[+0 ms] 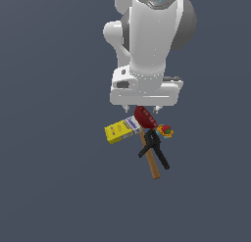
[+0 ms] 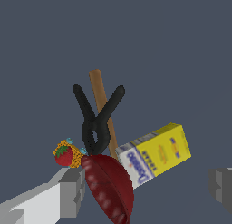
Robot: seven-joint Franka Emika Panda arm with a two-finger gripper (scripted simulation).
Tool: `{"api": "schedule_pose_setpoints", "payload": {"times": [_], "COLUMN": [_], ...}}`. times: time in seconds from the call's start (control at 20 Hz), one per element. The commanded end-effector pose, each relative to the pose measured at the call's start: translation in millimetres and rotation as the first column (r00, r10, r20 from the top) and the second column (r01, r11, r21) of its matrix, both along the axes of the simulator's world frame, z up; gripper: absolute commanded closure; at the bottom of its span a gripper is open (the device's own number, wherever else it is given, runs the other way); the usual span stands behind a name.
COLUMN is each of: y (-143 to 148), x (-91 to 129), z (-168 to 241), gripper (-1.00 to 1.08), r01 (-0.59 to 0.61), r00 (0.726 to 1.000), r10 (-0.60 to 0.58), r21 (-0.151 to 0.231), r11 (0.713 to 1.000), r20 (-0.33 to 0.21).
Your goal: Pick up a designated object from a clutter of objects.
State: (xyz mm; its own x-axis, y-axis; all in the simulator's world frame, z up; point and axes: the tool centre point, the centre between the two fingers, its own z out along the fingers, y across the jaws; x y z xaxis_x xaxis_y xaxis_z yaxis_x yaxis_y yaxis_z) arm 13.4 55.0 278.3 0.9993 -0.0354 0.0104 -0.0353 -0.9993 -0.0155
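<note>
Lighting is even and flat; cast shadows appear absent. Renders are coarse, and small details look slightly blurred.

Yellow box [image 2: 154, 156]: in the wrist view you can see dark blue lettering on its white end, looking like "Domino", though blurred; you cannot be sure of it.
Yellow face: small dark marks, too small to read.
Exterior view: the box's [image 1: 120, 130] print is unreadable.

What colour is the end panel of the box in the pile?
White with blue lettering; the rest of the box is yellow. The wrist view shows it best.
</note>
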Motion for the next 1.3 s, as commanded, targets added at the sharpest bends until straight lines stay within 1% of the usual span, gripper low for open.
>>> {"api": "schedule_pose_setpoints", "payload": {"times": [0.0, 0.3, 0.5, 0.7, 0.95, 1.25], "y": [15.0, 62.2, 95.9, 122.4, 144.4, 157.3], "x": [-1.1, -10.5, -23.7, -38.5, -54.4, -65.5], "z": [-15.9, -66.6, -103.7, -134.1, -160.5, -176.7], "gripper": [-0.92, -0.92, -0.92, -0.92, -0.92, -0.92], "r01": [0.015, 0.065, 0.103, 0.134, 0.162, 0.18], "r00": [1.0, 0.998, 0.995, 0.991, 0.987, 0.984], "r10": [-0.015, -0.065, -0.103, -0.135, -0.162, -0.18], "r21": [0.0, -0.003, -0.006, -0.01, -0.013, -0.015], "r11": [1.0, 0.998, 0.995, 0.991, 0.987, 0.984], "r20": [-0.002, -0.007, -0.009, -0.01, -0.011, -0.011]}}
